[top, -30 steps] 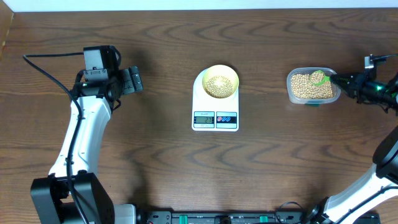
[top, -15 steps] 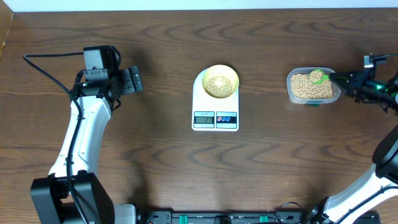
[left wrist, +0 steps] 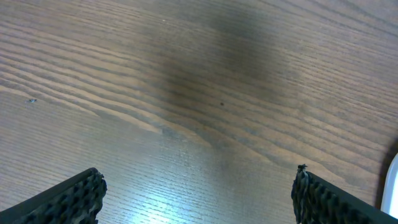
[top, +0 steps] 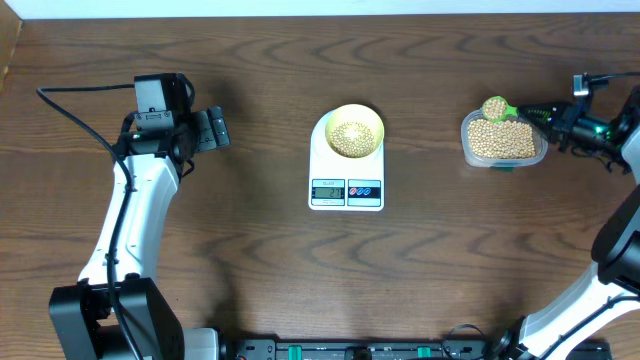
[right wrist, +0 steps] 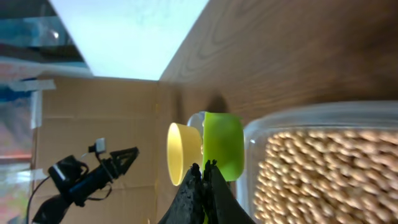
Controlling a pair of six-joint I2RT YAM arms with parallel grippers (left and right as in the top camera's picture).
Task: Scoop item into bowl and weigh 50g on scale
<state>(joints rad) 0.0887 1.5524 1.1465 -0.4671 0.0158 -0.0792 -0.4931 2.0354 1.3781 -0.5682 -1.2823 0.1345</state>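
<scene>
The white scale (top: 346, 185) sits mid-table with the pale yellow bowl (top: 353, 131) on its platform, partly filled with beans (top: 352, 135). At the right, a clear container (top: 503, 142) holds many more tan beans (right wrist: 329, 168). My right gripper (top: 545, 115) is shut on the handle of a green scoop (top: 495, 107), whose cup carries beans above the container's far left rim. In the right wrist view the scoop (right wrist: 222, 144) hides part of the bowl (right wrist: 180, 154) beyond my shut fingers (right wrist: 204, 168). My left gripper (top: 215, 128) stands open over bare table, its fingers (left wrist: 74, 199) wide apart.
A black cable (top: 80, 110) loops behind the left arm. The scale's white edge (left wrist: 393, 186) shows at the far right of the left wrist view. Brown wooden table (top: 250, 260) lies between the left arm and the scale.
The right gripper has lifted the scoop out of the container's beans and carried it back and left, loaded with beans. The left arm has not moved.
</scene>
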